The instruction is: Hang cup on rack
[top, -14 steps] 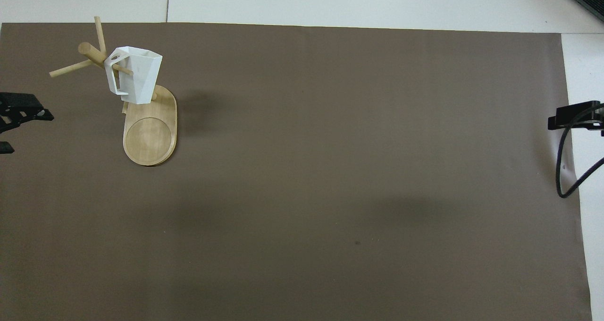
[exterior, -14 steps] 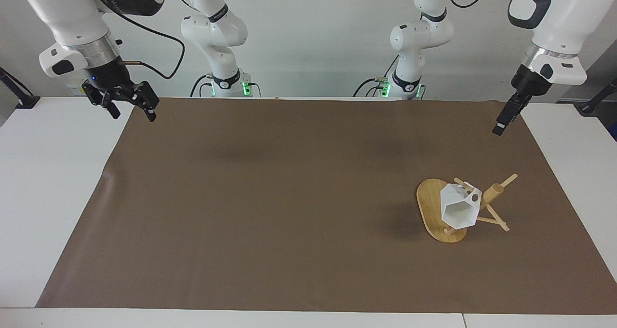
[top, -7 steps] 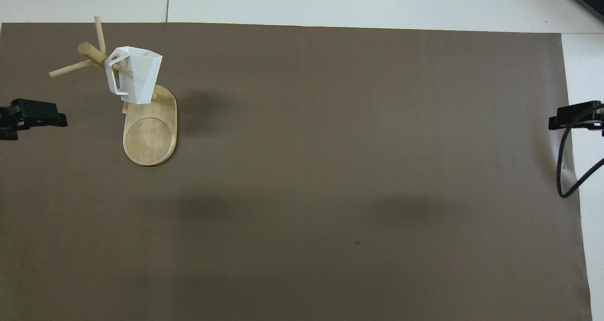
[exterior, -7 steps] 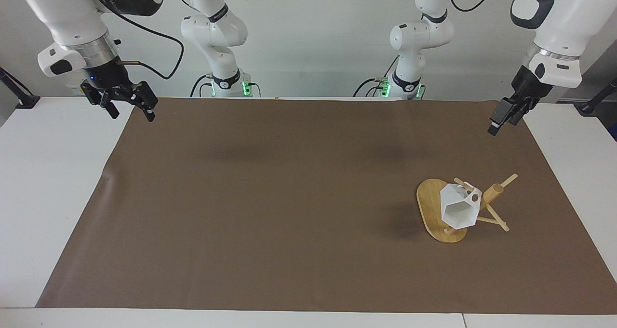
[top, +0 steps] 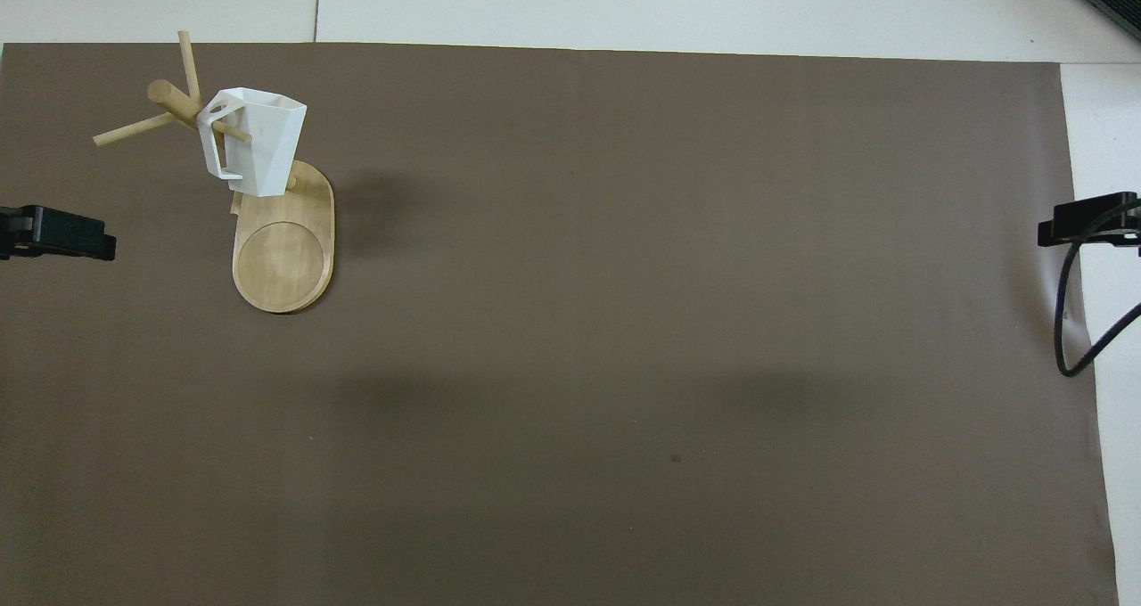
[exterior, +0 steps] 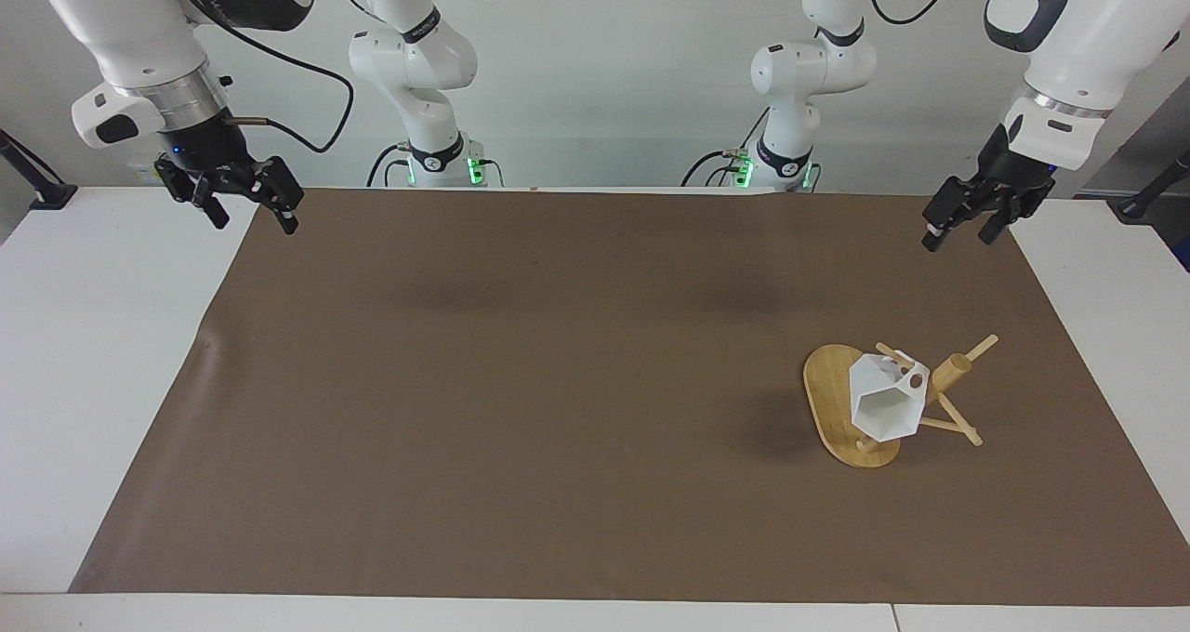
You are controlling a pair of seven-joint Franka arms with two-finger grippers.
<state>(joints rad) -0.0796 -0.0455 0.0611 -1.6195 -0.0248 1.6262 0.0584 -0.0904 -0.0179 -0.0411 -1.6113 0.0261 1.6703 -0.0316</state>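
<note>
Hanging by its handle on a peg, the cup [exterior: 886,400] sits on the rack [exterior: 841,409], lower right of the facing view. I see the left gripper [exterior: 958,223] raised upper right, fingers apart; the right gripper [exterior: 249,206] upper left, fingers spread. Overhead, cup [top: 254,143] and rack [top: 283,249] lie upper left; left gripper [top: 62,234] at the left edge, right gripper [top: 1083,223] at the right edge.

White faceted cup [exterior: 886,407] hanging by handle on bamboo rack [exterior: 830,407] peg
</note>
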